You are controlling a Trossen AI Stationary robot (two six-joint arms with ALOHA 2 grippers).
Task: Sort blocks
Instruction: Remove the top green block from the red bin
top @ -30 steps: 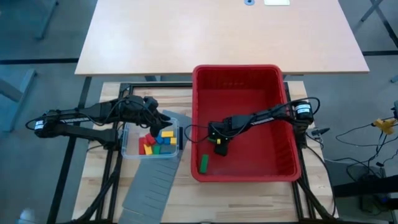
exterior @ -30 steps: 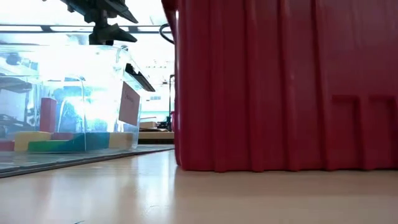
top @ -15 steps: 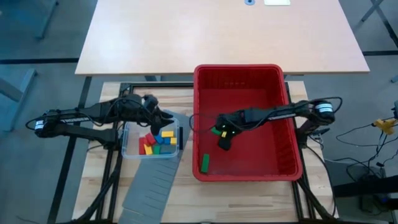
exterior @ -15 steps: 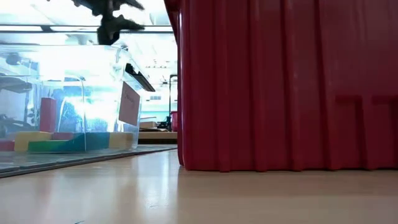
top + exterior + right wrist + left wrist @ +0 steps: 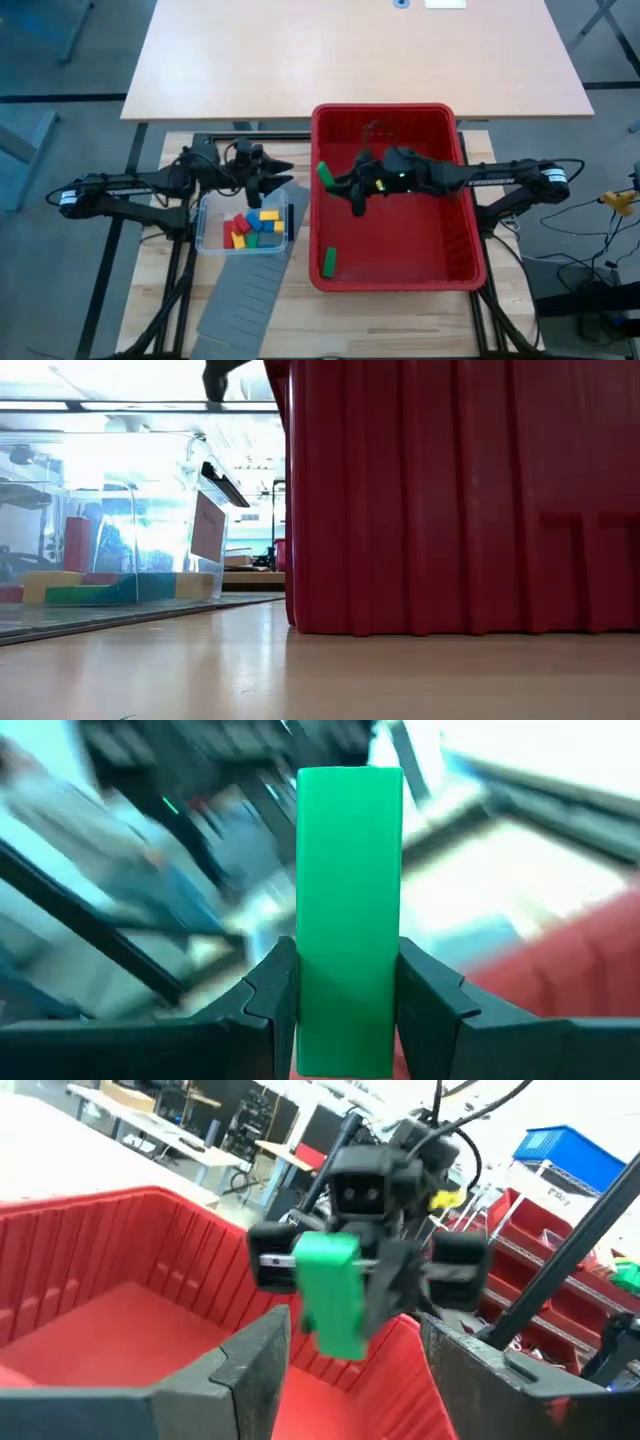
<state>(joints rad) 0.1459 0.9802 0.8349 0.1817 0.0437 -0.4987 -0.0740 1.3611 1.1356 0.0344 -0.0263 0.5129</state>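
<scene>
My right gripper (image 5: 335, 180) is shut on a green bar block (image 5: 324, 175), above the left far part of the red bin (image 5: 440, 250). The bar also shows in the left wrist view (image 5: 330, 1290). A second green bar (image 5: 328, 262) lies on the bin's floor near its left front corner. My left gripper (image 5: 283, 173) is open and empty above the far right corner of the clear tub (image 5: 205, 235). It faces the right gripper. Several red, yellow, green and blue blocks (image 5: 252, 226) lie on the tub's floor. My right gripper pinches the green bar's two long sides (image 5: 350, 970) between its two fingers (image 5: 270, 990). The bar lies across the fingers at their tips and sticks out on both sides of them. The fingers come about level from the table's right. The bar is lifted clear of the bin's floor.
The red bin's tall left wall (image 5: 314, 200) stands between the two grippers. A grey slotted panel (image 5: 240, 300) lies under the tub and reaches toward the table's near edge. A pale table top (image 5: 350, 50) lies beyond the far edge.
My right gripper has risen from the bin's floor with the green bar. It has gone toward the bin's far left, and the bar is now lifted clear. My left gripper has risen and moved a little toward the bin and the far edge.
</scene>
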